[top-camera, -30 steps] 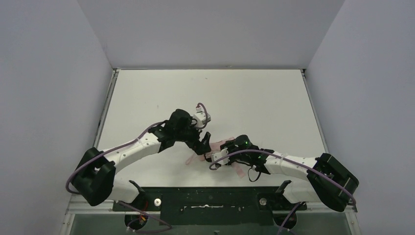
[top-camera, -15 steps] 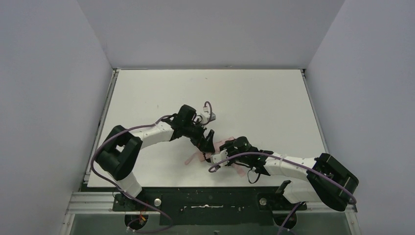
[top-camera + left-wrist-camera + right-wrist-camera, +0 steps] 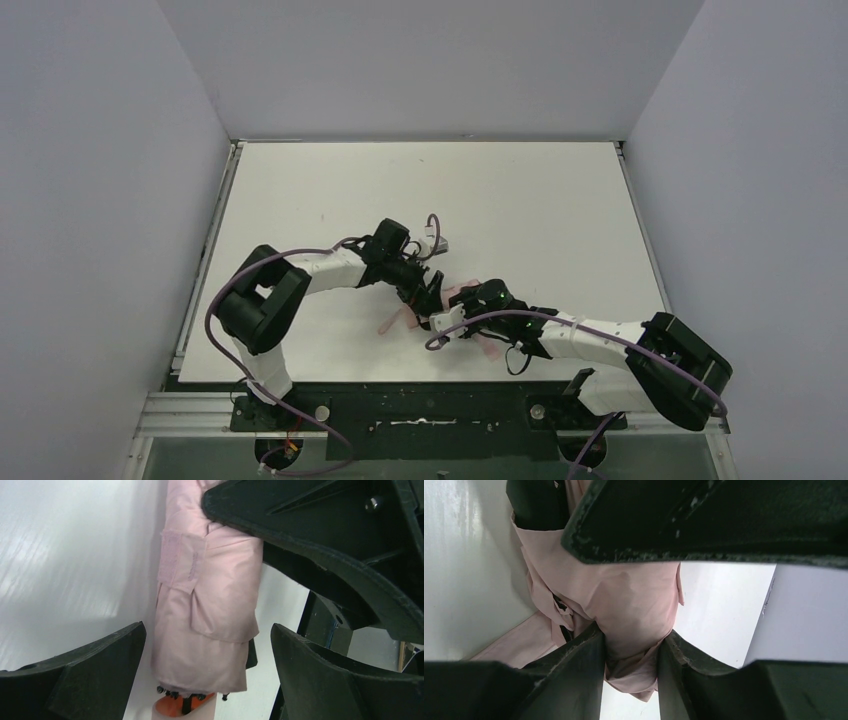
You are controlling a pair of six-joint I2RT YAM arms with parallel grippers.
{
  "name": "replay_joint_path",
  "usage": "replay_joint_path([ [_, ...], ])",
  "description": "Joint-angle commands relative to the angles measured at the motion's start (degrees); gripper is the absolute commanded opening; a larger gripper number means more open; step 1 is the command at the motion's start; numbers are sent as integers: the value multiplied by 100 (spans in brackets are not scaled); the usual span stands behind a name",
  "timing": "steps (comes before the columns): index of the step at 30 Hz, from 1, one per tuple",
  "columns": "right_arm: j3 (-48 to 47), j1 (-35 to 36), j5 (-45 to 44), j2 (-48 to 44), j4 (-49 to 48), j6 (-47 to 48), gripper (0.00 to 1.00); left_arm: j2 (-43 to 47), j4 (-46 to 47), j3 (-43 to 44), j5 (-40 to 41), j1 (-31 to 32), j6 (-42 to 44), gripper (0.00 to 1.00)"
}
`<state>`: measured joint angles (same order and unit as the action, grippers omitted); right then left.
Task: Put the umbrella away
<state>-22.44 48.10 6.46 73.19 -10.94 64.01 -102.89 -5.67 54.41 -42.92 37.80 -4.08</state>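
Place: we take this for a robotics lab, a closed test cell rather than a home or a shop.
Walls: we see plain pale panels [image 3: 430, 60] boxing in a white tabletop [image 3: 500, 190] on three sides.
Machines: we count two robot arms, left [image 3: 300, 275] and right [image 3: 600, 335], bolted to a black plate [image 3: 430, 405] at the near edge.
Wiring: we note purple cables [image 3: 209, 320] looping loose along the arms.
Frame: we see a metal rail [image 3: 180, 425] beside the plate.

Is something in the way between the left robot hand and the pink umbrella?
Nothing visible. The left gripper holds its jaws open either side of the umbrella; the right gripper is shut on it.
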Motion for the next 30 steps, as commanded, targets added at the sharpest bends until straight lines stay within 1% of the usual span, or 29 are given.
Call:
replay_joint_path([
  [1,42,27,-166,108,-70,-133,14,-228,222,205,-316,155,-14,96],
  [3,47,31,-193,112,-104,-134,14,-337,184,271,-340,224,-6,92],
  [4,43,26,-200,120,-103,-134,14,-401,164,298,-348,247,-5,87],
  [5,47,26,-201,119,-106,-139,15,-457,142,332,-351,267,-5,81],
  [7,51,22,-210,137,-131,-171,15,-552,39,433,-430,295,13,66],
  [9,54,24,-215,143,-149,-230,15,-604,-170,525,-478,317,109,54],
  [12,66,16,-189,118,-172,-330,16,-573,-403,559,-442,357,279,40],
  [17,50,8,-180,5,-79,-429,17,-513,-840,637,-297,367,540,19],
  [18,39,4,-184,-21,-26,-456,18,-513,-926,660,-225,368,585,15],
  [20,-40,-16,-98,-149,222,-600,25,-521,-1154,750,83,373,591,1],
  [22,-177,-43,118,-421,611,-812,42,-549,-1498,889,634,393,576,0],
  [25,-369,-46,259,-964,1035,-1299,63,-429,-1518,840,971,436,566,0],
  [27,-509,-44,327,-1453,1391,-1856,70,-320,-1415,743,1131,447,489,0],
  [28,-567,-41,314,-1686,1585,-2149,72,-279,-1377,707,1175,447,453,0],
  [30,-654,-30,119,-2160,1790,-3163,73,-194,-1321,651,1274,447,443,0],
])
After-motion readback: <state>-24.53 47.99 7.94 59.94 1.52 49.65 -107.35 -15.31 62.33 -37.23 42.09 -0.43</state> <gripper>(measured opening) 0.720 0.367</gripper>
